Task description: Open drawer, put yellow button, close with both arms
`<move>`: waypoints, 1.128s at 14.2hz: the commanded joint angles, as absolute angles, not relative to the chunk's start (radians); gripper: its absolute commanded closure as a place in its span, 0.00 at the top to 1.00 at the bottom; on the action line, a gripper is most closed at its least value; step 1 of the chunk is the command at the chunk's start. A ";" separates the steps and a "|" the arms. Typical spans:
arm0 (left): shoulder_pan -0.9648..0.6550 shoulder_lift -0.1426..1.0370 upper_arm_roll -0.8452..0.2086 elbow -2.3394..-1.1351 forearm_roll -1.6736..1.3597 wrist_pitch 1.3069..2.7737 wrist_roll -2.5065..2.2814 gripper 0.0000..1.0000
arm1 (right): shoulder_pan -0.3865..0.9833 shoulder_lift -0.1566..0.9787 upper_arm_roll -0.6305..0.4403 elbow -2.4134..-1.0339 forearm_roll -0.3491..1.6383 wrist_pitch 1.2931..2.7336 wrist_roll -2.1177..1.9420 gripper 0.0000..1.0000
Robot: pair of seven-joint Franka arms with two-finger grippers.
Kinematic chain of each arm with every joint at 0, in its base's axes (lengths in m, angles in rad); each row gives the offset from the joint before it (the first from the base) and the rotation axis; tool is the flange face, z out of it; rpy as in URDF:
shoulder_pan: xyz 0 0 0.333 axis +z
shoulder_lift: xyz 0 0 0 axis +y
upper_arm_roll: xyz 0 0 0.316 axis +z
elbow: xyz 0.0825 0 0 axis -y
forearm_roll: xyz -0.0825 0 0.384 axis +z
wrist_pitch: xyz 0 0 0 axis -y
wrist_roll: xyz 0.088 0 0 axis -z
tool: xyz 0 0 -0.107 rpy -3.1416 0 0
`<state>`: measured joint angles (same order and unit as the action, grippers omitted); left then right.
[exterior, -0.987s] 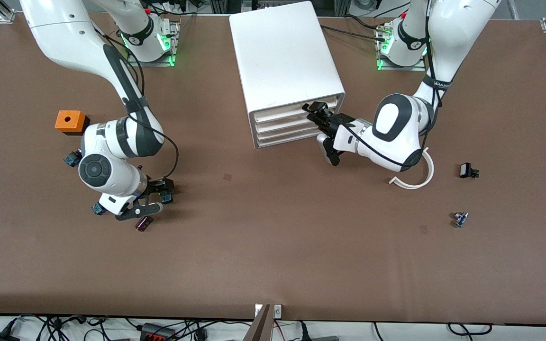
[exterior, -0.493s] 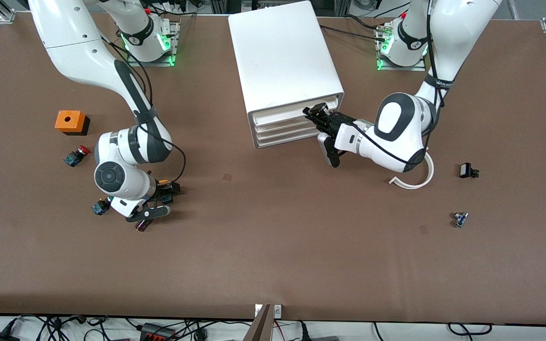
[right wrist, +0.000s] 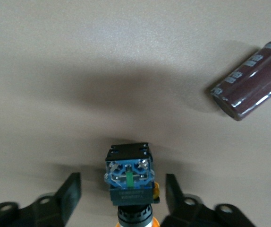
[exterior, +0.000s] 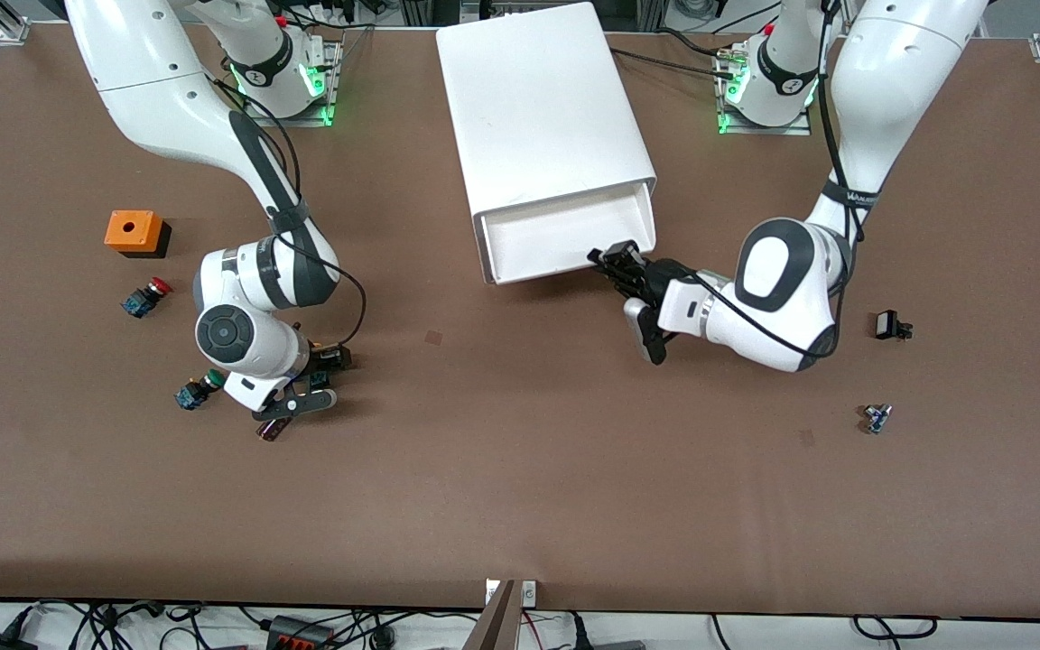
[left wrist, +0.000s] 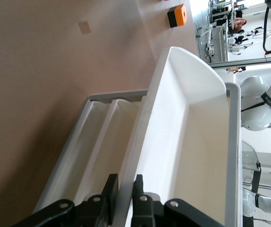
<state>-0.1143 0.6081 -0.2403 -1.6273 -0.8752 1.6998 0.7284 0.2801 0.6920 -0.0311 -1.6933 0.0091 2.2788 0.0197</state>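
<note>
Front view: drawer [exterior: 565,239], uppermost tray of the white cabinet [exterior: 538,99], drawn partly out; left gripper [exterior: 621,260] clenched on its front lip at the corner toward the left arm's end. Right gripper [exterior: 303,384] low over the table at the right arm's end, the nearer arm to the yellow button [exterior: 320,350], which shows at its jaws as a yellow speck on a dark body; green button [exterior: 198,388], red button [exterior: 144,296], orange box [exterior: 134,231] and brown cylinder [exterior: 272,428] lie around. Left wrist view: fingers [left wrist: 111,189] pinch the drawer's thin front wall; interior bare. Right wrist view: button [right wrist: 129,182] lies between the spread fingers [right wrist: 69,194], untouched by either, long axis running back toward the palm, blue-and-black base outward, yellow cap inward.
</note>
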 commanded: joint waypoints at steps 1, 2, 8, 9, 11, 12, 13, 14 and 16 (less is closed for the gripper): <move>-0.123 0.686 -0.221 -1.545 -0.848 1.732 0.706 0.16 | 0.276 0.704 -0.035 -1.689 0.012 2.299 0.017 0.65; -0.123 0.683 -0.219 -1.542 -0.848 1.732 0.704 0.34 | 0.276 0.704 -0.037 -1.689 0.015 2.299 0.023 0.55; -0.068 0.557 -0.218 -1.537 -0.796 1.698 0.553 1.00 | 0.279 0.678 -0.040 -1.625 0.017 2.277 0.014 0.01; -0.066 0.533 -0.219 -1.526 -0.735 1.680 0.473 1.00 | 0.279 0.669 -0.040 -1.602 0.014 2.251 0.011 0.00; -0.064 0.485 -0.221 -1.513 -0.573 1.652 0.306 1.00 | 0.285 0.664 -0.035 -1.490 0.012 2.137 0.003 0.00; -0.066 0.467 -0.221 -1.496 -0.514 1.637 0.260 1.00 | 0.288 0.664 -0.032 -1.427 0.017 2.078 0.003 0.00; -0.064 0.456 -0.219 -1.467 -0.430 1.612 0.217 1.00 | 0.297 0.666 -0.031 -1.358 0.021 2.013 0.003 0.00; -0.064 0.454 -0.219 -1.425 -0.335 1.576 0.184 1.00 | 0.314 0.666 -0.031 -1.311 0.023 1.973 0.005 0.00; -0.066 0.454 -0.222 -1.317 -0.125 1.467 0.149 1.00 | 0.354 0.663 -0.029 -1.250 0.023 1.933 0.011 0.00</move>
